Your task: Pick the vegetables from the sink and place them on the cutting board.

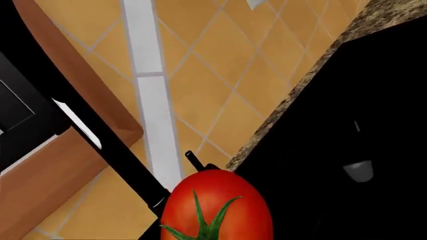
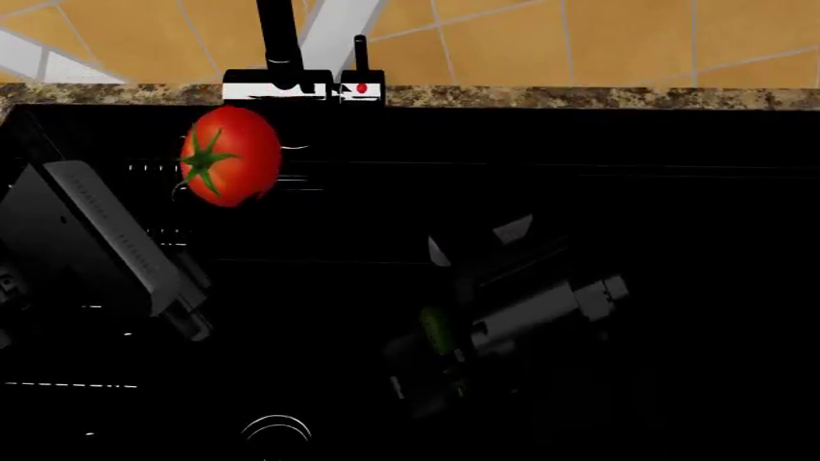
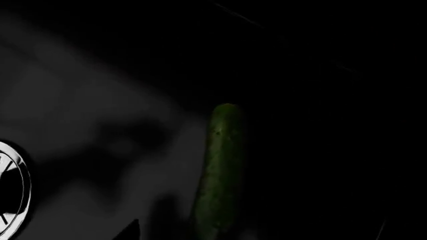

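The red tomato [image 2: 230, 156] with its green stem hangs in the air over the dark sink [image 2: 577, 192], just in front of the black faucet [image 2: 282, 48]. My left gripper [image 1: 217, 225] is shut on it; the tomato [image 1: 217, 207] fills the space between the jaws. The dark green cucumber [image 3: 223, 165] lies on the sink floor. My right gripper [image 3: 213, 235] is down around its near end, with a gap showing between one dark finger [image 3: 132, 229] and the cucumber [image 2: 436, 329]. The cutting board is out of view.
A speckled stone counter edge [image 2: 577, 96] and an orange tiled wall [image 2: 577, 38] run behind the sink. The round drain [image 2: 276, 432] is at the basin's front left. The left forearm [image 2: 90, 240] crosses the sink's left side.
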Tool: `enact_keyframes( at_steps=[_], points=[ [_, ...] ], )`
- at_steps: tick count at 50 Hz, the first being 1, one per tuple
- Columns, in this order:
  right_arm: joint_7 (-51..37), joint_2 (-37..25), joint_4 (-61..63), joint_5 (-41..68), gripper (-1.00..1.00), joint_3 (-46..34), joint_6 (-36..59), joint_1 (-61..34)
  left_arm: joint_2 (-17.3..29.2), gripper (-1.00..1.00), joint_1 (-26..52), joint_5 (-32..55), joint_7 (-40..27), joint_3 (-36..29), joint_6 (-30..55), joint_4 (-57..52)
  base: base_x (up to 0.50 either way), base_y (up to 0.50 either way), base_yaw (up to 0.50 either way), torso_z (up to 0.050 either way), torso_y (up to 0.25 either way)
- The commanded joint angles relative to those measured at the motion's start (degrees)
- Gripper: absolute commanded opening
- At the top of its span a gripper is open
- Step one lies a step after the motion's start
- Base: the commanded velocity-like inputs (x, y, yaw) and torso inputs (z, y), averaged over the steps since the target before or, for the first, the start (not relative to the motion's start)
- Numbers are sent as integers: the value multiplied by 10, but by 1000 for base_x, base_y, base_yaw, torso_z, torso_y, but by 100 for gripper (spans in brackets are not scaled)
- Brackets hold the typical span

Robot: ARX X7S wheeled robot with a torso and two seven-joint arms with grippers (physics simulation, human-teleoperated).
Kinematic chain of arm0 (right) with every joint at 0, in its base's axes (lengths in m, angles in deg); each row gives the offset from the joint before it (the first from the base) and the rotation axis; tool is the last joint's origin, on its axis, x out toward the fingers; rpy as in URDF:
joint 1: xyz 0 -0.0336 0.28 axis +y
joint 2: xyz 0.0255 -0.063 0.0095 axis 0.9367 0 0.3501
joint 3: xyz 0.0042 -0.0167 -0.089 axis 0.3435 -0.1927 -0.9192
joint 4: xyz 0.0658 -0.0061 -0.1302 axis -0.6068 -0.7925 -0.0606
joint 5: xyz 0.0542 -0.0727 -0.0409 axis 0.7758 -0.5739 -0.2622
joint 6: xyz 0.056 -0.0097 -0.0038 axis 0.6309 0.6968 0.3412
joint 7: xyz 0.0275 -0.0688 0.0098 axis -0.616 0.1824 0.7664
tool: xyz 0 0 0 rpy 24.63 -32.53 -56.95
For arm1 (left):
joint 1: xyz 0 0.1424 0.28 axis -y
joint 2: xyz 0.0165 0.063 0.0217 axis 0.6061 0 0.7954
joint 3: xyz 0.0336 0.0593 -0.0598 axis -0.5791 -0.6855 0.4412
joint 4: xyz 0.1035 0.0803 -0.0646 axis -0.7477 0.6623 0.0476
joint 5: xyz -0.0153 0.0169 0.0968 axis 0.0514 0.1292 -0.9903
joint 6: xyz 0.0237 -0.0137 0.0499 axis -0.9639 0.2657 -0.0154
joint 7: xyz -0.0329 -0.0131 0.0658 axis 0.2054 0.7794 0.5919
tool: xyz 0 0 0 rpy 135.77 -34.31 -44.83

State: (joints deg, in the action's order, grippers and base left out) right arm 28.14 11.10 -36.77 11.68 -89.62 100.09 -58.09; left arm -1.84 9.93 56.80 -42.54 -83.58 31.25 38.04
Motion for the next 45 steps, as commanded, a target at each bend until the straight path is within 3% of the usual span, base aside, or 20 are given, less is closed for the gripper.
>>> enact_keyframes(
  at_steps=[1, 25, 45],
  points=[
    [-23, 0, 0, 57, 100, -53, -30, 24, 0, -100, -5, 19, -1, 4, -7, 0, 0, 0, 0, 0, 0],
    [-40, 0, 0, -97, 100, 110, -74, 71, -9, -100, -13, 15, 10, 0, -17, 19, 0, 0, 0, 0, 0],
    [-39, 0, 0, -75, 100, 74, -94, 80, -2, -100, -11, 20, 3, -2, 9, -5, 1, 0, 0, 0, 0]
  ],
)
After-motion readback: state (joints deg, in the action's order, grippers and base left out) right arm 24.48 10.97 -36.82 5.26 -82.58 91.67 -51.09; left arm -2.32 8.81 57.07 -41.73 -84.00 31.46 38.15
